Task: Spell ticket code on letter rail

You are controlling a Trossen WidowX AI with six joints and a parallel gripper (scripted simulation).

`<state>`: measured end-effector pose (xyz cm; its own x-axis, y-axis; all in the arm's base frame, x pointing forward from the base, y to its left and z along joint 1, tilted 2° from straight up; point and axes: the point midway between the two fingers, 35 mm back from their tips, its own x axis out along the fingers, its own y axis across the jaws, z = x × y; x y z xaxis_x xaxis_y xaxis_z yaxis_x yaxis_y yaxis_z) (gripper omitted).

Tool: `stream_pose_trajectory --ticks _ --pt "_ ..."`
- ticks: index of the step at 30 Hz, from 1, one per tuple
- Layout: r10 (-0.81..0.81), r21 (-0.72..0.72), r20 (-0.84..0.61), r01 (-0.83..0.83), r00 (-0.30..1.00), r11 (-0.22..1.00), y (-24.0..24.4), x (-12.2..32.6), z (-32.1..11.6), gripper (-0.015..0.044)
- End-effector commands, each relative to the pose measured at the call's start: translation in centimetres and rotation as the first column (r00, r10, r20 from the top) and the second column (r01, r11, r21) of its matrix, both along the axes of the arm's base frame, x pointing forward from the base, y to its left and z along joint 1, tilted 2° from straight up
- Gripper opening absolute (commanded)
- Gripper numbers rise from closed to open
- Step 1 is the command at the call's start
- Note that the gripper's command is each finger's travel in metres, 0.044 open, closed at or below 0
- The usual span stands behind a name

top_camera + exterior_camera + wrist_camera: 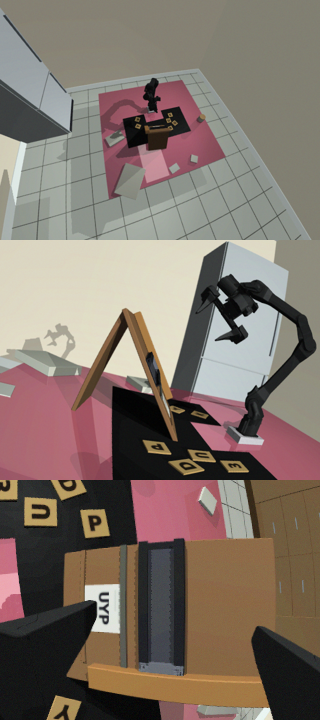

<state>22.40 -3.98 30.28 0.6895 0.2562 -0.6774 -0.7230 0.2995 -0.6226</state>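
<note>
One fridge (33,64) (240,317): tall and pale, visible in the top and exterior views.
Pink counter (186,144) (62,392): its whole outline appears only from the top.
Black mat (134,138) (129,462): flat on the counter, under the board's front.
Robot arm (281,369) (151,93): its arch is plain in the exterior view, foreshortened from the top.
Board (134,335) (230,605) (157,140): leaning, tent-shaped side-on.
Gripper (206,327) (176,622): fingers wide apart, nothing between them.
Rail (161,605) (153,367): on the board, without letters in the wrist view.
Ticket (105,617): "UYP", legible only at the wrist.
Tiles U (41,512) (201,455), P (95,523) (156,447) and Y (64,710) (138,126): on the mat, Y apart from the others.
</note>
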Motion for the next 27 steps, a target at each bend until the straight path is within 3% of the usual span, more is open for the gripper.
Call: stream_pose_trajectory --ticks 1,5,16,22,27 --pt "-0.004 -0.004 0.002 0.004 1.000 1.000 0.1 -0.1 0.1 0.0440" --pt "0.019 0.003 -0.038 -0.019 0.999 1.000 0.4 1.1 -0.7 0.0340" --pt "0.164 -0.010 -0.351 -0.179 0.922 0.984 7.8 9.1 -8.8 0.0340" --pt "0.187 -0.038 -0.475 -0.232 0.860 0.972 13.3 10.6 -13.4 0.0340" --pt "0.165 -0.095 -0.561 -0.261 0.811 0.961 15.0 11.5 -16.9 0.0340"
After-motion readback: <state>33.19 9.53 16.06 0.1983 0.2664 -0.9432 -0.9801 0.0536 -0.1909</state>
